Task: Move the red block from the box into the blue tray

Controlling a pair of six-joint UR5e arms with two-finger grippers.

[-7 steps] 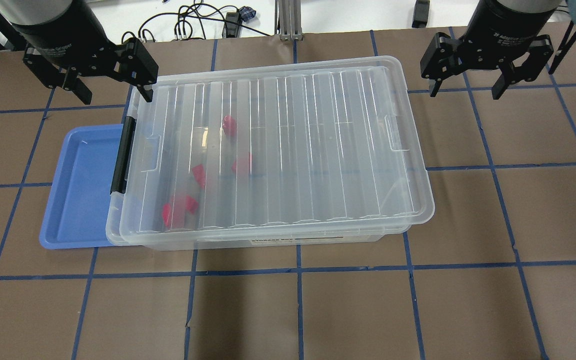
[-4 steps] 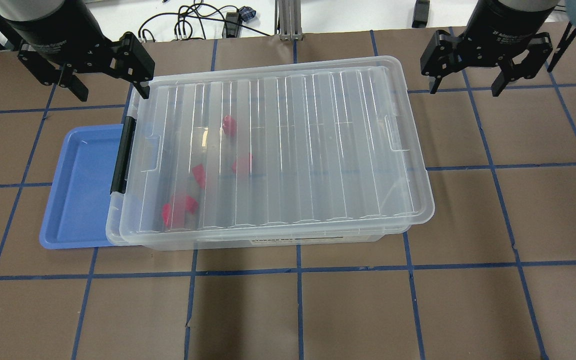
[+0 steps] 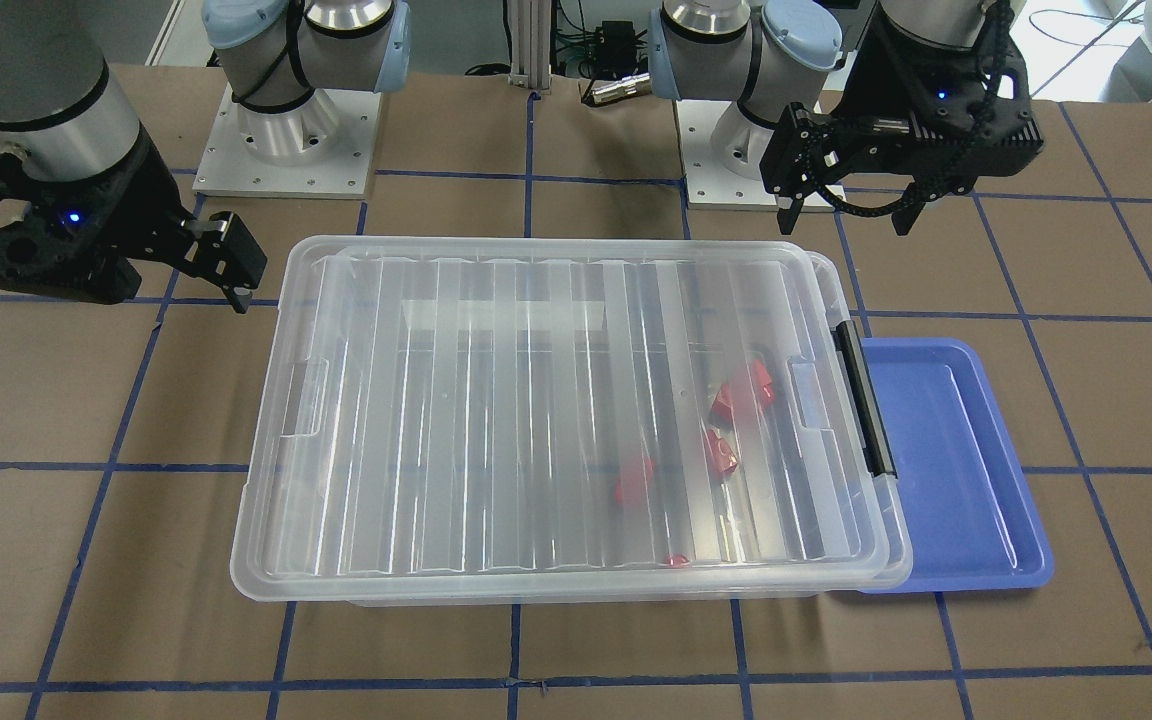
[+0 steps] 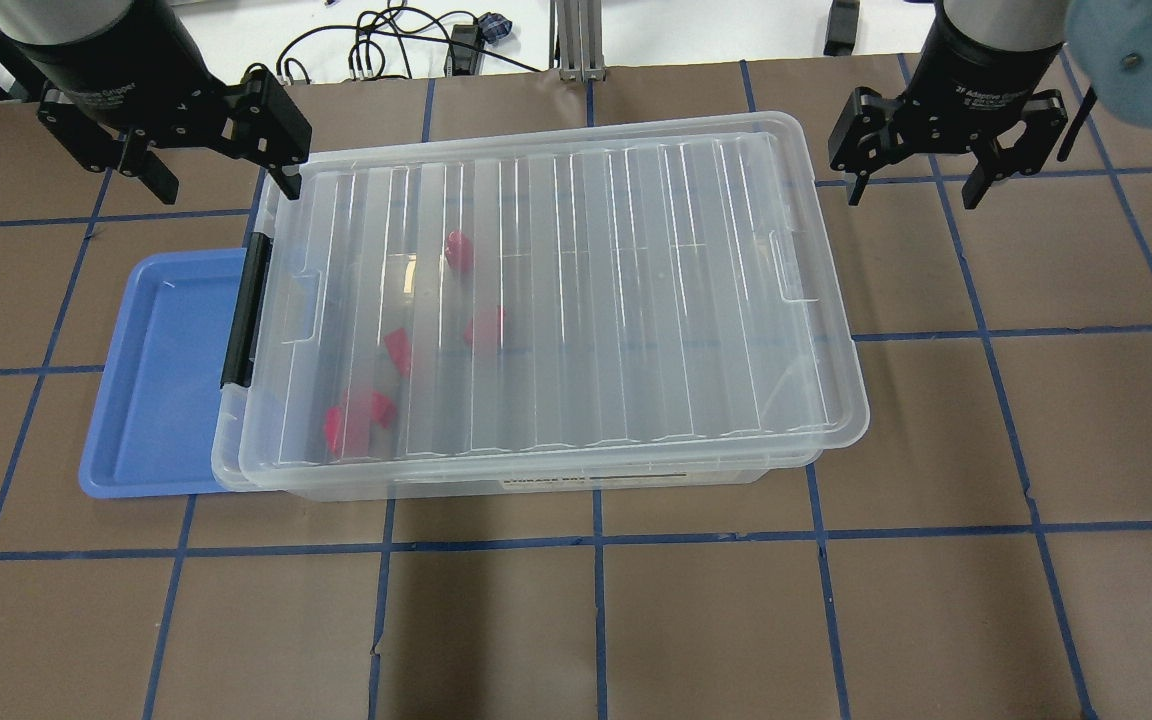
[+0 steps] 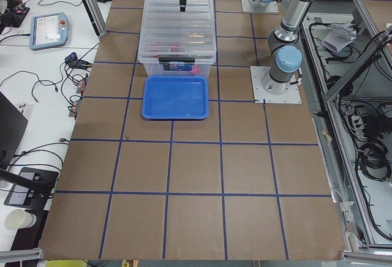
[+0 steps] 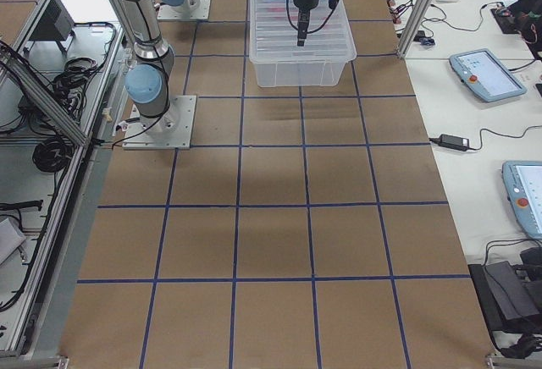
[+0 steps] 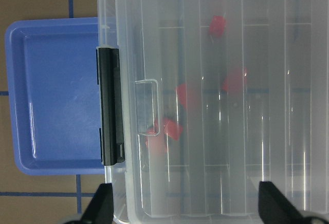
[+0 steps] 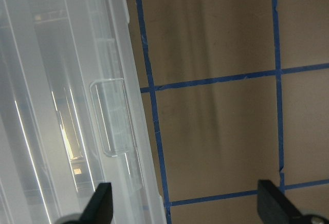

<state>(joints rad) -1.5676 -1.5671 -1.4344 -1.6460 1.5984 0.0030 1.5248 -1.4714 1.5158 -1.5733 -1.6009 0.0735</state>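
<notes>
The box (image 4: 636, 300) is a clear bin with its ribbed lid on and a black latch handle (image 4: 241, 310) at its left end. Several red pieces show blurred through the lid: a cluster (image 4: 356, 420), two loose ones (image 4: 398, 350) (image 4: 484, 327) and a far one (image 4: 457, 248). I cannot tell which is the single-stud red block. The blue tray (image 4: 161, 375) lies empty, its right side under the box's latch end. My left gripper (image 4: 224, 188) hangs open above the box's left end. My right gripper (image 4: 913, 195) hangs open just off the box's right end.
The table is brown with a blue tape grid (image 4: 596, 540). Cables and a metal post (image 4: 576, 40) lie beyond the far edge. The robot bases (image 3: 286, 130) stand behind the box in the front-facing view.
The right gripper has shifted slightly left toward the box's right end and looks a little lower. The left gripper drew back slightly and then held. Box, tray and red pieces are unmoved.
</notes>
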